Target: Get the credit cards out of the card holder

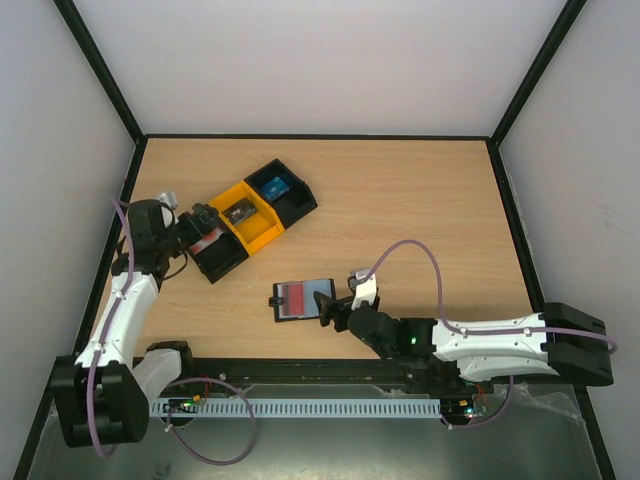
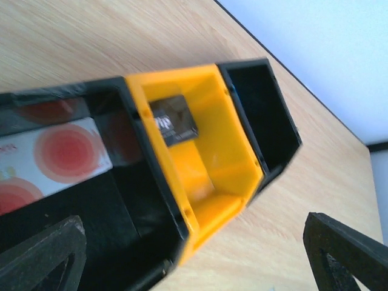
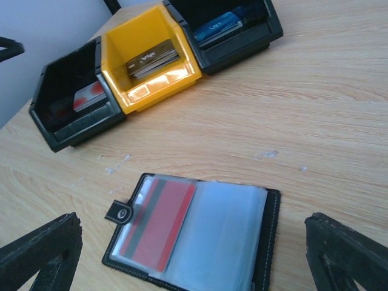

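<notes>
The two black fingers (image 3: 42, 251) of the right gripper (image 1: 330, 310) fill the bottom corners of its wrist view. They are far apart, with nothing held between them. Just past them lies the flat black card holder with clear plastic pockets (image 3: 242, 236). It is open on the light wooden table (image 1: 420, 200), toward 6 o'clock in the top view. One thin plastic red card with a dark stripe (image 3: 159, 224) sits in the pocket on the 9 o'clock side, next to the little black snap tab (image 3: 120, 212). The other pocket looks empty. Up at 11 o'clock stands a row of three small plastic bins, black, yellow and black (image 3: 151, 90), each with a card inside. The left gripper (image 1: 203, 228) hangs over the end black bin, fingers wide too, holding nothing. The job now is likely to get the red card out. The holder looks light and may slide. So the right gripper should come down slowly, pinch only the card's edge, and pull along the pocket, not up. Which end of the pocket is open cannot be told. If the holder drags along, the left gripper could press it down.
</notes>
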Available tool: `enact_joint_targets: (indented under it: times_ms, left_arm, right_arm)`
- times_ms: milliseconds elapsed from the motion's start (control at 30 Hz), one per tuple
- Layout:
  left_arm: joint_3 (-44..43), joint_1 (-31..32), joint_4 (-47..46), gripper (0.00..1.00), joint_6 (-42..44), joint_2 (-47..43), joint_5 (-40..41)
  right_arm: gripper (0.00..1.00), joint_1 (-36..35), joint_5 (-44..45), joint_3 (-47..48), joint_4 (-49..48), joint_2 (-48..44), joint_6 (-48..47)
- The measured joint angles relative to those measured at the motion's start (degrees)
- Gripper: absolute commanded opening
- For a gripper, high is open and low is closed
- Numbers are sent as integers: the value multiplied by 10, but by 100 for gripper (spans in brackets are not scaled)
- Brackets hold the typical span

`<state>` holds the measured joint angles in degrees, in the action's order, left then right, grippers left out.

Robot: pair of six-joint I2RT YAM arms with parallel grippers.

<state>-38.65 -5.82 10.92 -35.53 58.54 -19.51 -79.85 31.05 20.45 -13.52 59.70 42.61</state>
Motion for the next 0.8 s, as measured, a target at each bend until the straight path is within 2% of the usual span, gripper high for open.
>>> enact_joint_targets:
  times_ms: [67,200,267,400,600,700,800]
  left_arm:
    - [1,9,14,96,15,-16,-27]
    - [16,31,26,87,33,-40,-76]
    - [29,62,36,84,38,-48,-95]
    - [42,129,35,74,27,-53,-112]
    - [97,210,-2,52,-14,-77,-118]
    - [135,239,-30,40,-38,-79,-115]
    - [169,263,-57,34,-58,-76,-110]
  right_arm:
    - [100,20,-16,4,5,2,1]
    - [91,50,-49,9,5,10,2]
    - [85,61,-71,11,-4,21,6]
    - [70,71,-105,14,-35,58,21]
    - [38,78,-154,15,-86,130,59]
    - [29,86,-179,16,-116,160,77]
    - [21,94,-199,17,-142,185,91]
